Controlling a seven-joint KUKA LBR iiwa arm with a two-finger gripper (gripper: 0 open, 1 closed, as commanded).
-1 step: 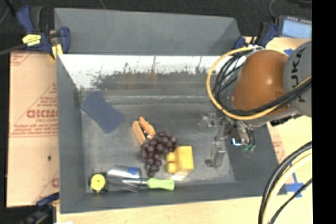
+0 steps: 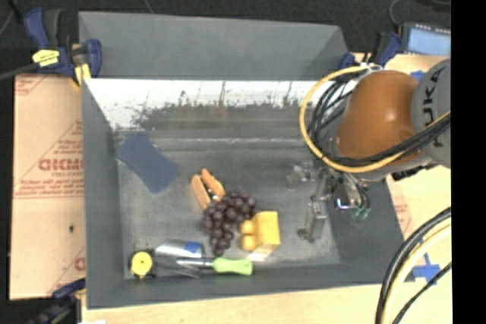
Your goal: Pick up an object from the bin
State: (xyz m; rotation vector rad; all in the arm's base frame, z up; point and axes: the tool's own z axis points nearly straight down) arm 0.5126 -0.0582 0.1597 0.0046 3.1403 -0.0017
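My gripper hangs low over the bare floor in the right part of the bin. It is open and nothing is between its fingers. The nearest loose thing is a yellow block, a little to its left. A small yellow ball touches that block, and a bunch of dark purple grapes lies just beyond it. An orange clip rests at the upper left of the grapes.
Along the bin's front wall lie a green-handled tool, a silver and blue object and a yellow disc. A blue pad lies at the left. The arm's orange dome and cables hang above the bin's right side.
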